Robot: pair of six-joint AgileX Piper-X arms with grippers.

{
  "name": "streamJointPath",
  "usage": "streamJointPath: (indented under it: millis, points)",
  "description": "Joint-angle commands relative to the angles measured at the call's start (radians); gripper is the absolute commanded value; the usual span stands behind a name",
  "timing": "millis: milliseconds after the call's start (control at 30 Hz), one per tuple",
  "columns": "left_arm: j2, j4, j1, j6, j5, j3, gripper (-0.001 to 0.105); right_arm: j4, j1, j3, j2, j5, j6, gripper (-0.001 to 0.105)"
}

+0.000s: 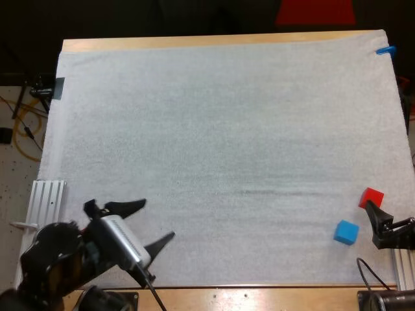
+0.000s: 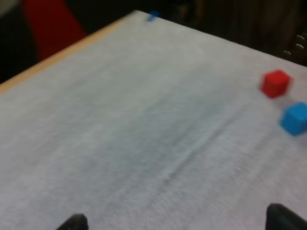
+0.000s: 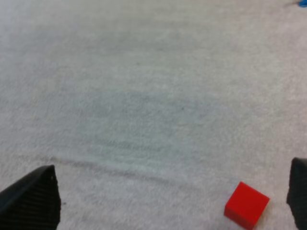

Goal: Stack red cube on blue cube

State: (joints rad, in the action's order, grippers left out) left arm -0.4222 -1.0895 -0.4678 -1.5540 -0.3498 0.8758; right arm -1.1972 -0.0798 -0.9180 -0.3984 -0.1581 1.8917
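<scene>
Mat [image 1: 214,142] spans most of the frame. Your left gripper [image 1: 157,220] sits lower left with fingers apart, and your right gripper [image 1: 373,223] is at the right edge, fingers apart too. Red cube [image 1: 371,197] is lower right, just up-frame of blue cube [image 1: 346,232], not touching it, both beside the right gripper.

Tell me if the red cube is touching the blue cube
Apart. The high view shows bare mat between the red cube and the blue cube.
</scene>
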Motion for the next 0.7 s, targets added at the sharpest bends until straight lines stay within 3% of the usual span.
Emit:
streamJointPath:
  millis: [0,167,300,400,667]
  points:
    - [-0.022,-0.029,-0.039,0.021,-0.014,0.019,0.069,-0.027,0.005,-0.023,-0.009,-0.027,0.018,0.093]
    - [-0.067,-0.014,-0.11,0.02,-0.014,0.035,0.069,-0.104,0.005,-0.073,-0.074,-0.01,0.016,0.093]
    - [-0.079,0.003,-0.117,0.02,-0.014,0.035,0.069,-0.137,0.005,-0.118,-0.188,0.149,-0.077,0.093]
    - [-0.08,0.003,-0.117,0.026,-0.014,0.035,0.069,-0.166,0.005,-0.158,-0.285,0.158,-0.139,0.093]
    - [-0.08,0.003,-0.117,0.026,-0.014,0.035,0.069,-0.152,0.005,-0.163,-0.532,0.226,-0.189,0.093]
